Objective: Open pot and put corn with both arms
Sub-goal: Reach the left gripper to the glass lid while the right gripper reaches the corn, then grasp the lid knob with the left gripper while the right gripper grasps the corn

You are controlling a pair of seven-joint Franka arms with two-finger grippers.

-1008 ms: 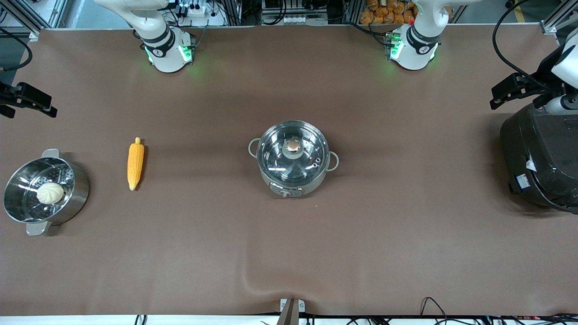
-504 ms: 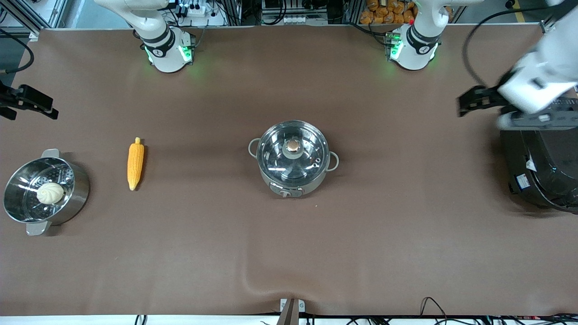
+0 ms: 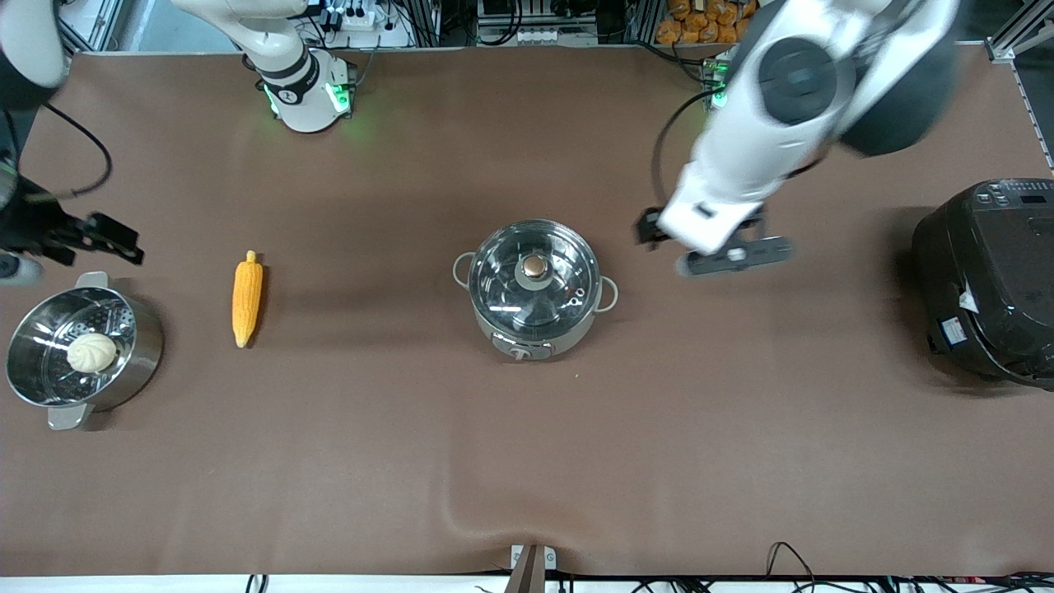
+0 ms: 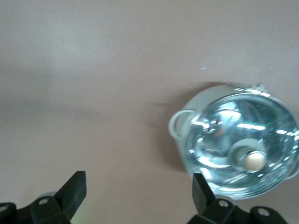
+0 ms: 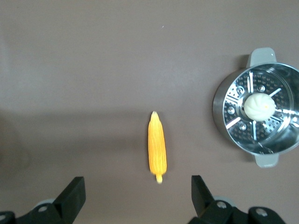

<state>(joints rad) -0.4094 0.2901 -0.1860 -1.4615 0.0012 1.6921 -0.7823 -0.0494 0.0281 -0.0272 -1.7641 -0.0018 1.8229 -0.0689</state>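
The steel pot (image 3: 504, 325) stands mid-table on its grey base with the glass lid (image 3: 560, 284) on and a metallic knob (image 3: 534, 265) on top. It also shows in the left wrist view (image 4: 238, 144). The corn (image 3: 247, 298) lies on the cloth toward the right arm's end, and it shows in the right wrist view (image 5: 157, 147). My left gripper (image 3: 650, 229) is open and empty in the air beside the pot, over bare cloth (image 4: 138, 196). My right gripper (image 3: 115, 240) is open and empty (image 5: 138, 196), above the table edge near the steamer, apart from the corn.
A steel steamer pot (image 3: 144, 350) with a white bun (image 3: 91, 352) in it stands beside the corn at the right arm's end; it shows in the right wrist view (image 5: 219, 107). A big black cooker (image 3: 988, 280) stands at the left arm's end.
My left arm has swung from over the black cooker to beside the pot. My right gripper has shifted slightly toward the steamer and corn. Pot, lid and corn have not moved.
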